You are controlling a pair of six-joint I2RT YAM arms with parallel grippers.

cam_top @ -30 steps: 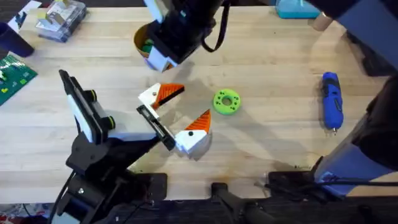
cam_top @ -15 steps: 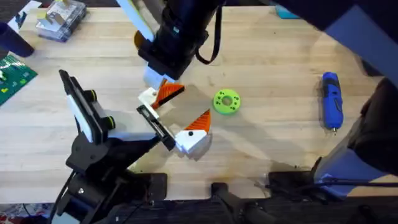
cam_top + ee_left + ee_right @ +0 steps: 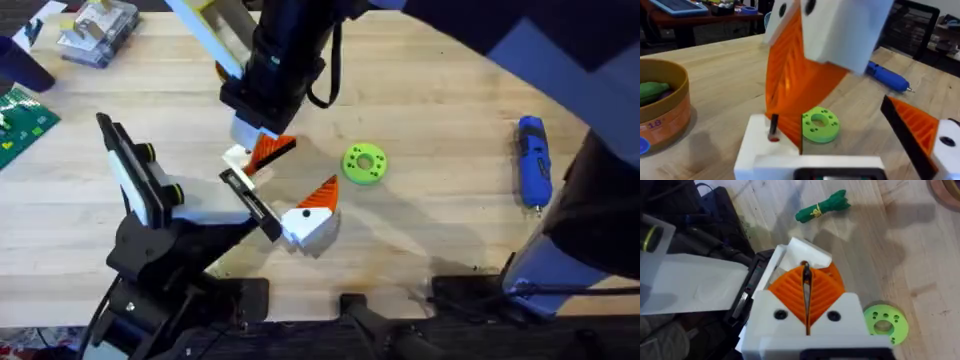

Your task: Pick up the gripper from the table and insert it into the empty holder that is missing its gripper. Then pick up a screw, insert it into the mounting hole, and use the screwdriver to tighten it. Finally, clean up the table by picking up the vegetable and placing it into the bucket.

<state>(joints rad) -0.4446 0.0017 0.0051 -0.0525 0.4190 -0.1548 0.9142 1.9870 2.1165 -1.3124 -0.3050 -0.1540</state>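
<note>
The gripper (image 3: 243, 157), white base with an orange wedge tip, sits in the black holder (image 3: 250, 203). My right gripper (image 3: 258, 135) reaches across from the far side and hangs right over it, its orange pads (image 3: 790, 292) pressed together. In the left wrist view those pads (image 3: 790, 80) come down onto the piece's white base (image 3: 757, 152). My left gripper (image 3: 282, 186) stands open, with both white-and-orange fingers in place. The blue screwdriver (image 3: 533, 160) lies at the right. The green vegetable (image 3: 822, 207) lies on the wood. The orange bucket (image 3: 662, 112) stands beyond, with something green inside.
A green disc with holes (image 3: 364, 163) lies right of the piece. A clear plastic box (image 3: 97, 30) and a green circuit board (image 3: 22, 122) sit at the far left. Bare wood stretches between the disc and the screwdriver.
The right arm has swung from over the bucket toward the near left and dropped onto the gripper piece. The piece and the left arm have stayed put.
</note>
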